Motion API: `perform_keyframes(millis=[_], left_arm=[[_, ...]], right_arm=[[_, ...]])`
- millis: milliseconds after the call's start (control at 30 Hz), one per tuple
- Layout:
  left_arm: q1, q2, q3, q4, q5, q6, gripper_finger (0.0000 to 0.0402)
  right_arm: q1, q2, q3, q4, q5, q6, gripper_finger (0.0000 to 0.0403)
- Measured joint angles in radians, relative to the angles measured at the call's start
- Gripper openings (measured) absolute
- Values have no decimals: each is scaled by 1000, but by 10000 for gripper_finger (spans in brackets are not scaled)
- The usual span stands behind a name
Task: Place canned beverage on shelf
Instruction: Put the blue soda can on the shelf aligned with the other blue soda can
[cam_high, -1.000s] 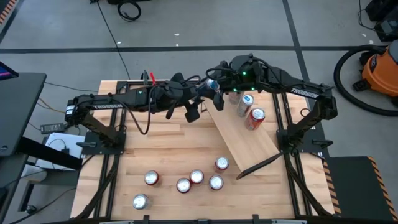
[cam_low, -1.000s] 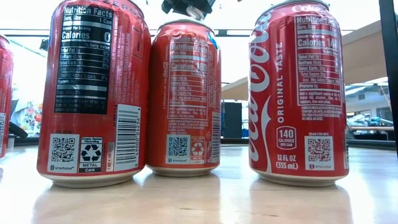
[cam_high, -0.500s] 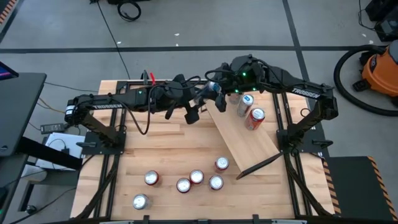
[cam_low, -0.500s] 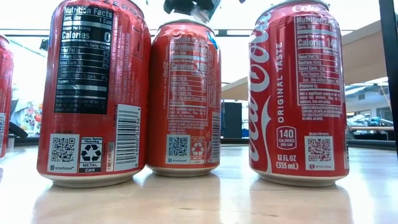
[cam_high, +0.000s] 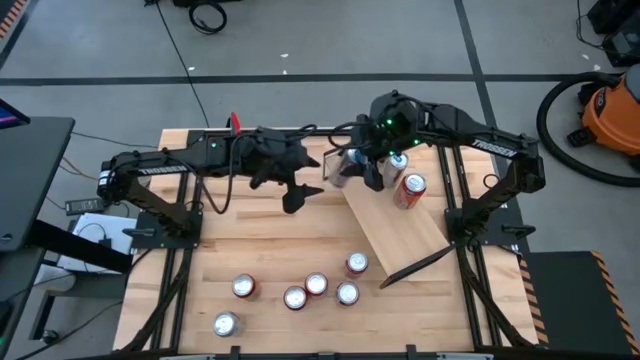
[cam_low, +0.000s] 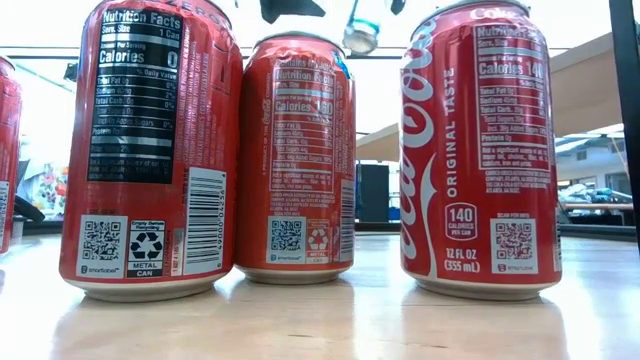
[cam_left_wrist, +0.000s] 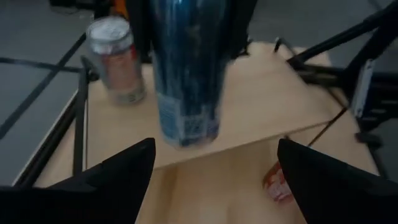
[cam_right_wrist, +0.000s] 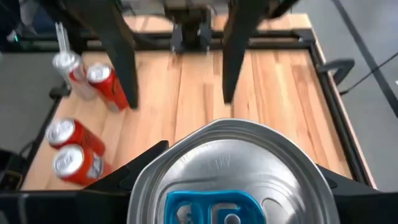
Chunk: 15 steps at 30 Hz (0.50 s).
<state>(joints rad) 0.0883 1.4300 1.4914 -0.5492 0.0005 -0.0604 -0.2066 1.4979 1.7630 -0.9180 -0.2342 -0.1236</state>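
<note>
The right gripper (cam_high: 350, 166) clamps the blue can (cam_left_wrist: 185, 68) upright above the shelf (cam_high: 395, 222) edge. The left gripper (cam_high: 298, 180) stands wide open, apart from it. Three cans (cam_high: 404, 180) occupy the shelf's far end.

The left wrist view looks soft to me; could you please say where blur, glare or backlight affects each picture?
Left wrist view: the tall dark blue metal can is smeared by motion blur. Low view: bright backlight behind the three red cola cans, with a sheen on the light wooden tabletop. Right wrist view: the silver can lid with blue tab fills the foreground. High view: evenly lit.
</note>
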Motion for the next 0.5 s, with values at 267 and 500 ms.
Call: perform_keyframes(millis=[267, 500], left_arm=[[-41, 9, 0, 121, 51, 14, 350], [-50, 0, 0, 88, 50, 6, 348]], right_arm=[[3, 84, 0, -68, -66, -60, 246], [7, 99, -2, -168, -19, -115, 246]])
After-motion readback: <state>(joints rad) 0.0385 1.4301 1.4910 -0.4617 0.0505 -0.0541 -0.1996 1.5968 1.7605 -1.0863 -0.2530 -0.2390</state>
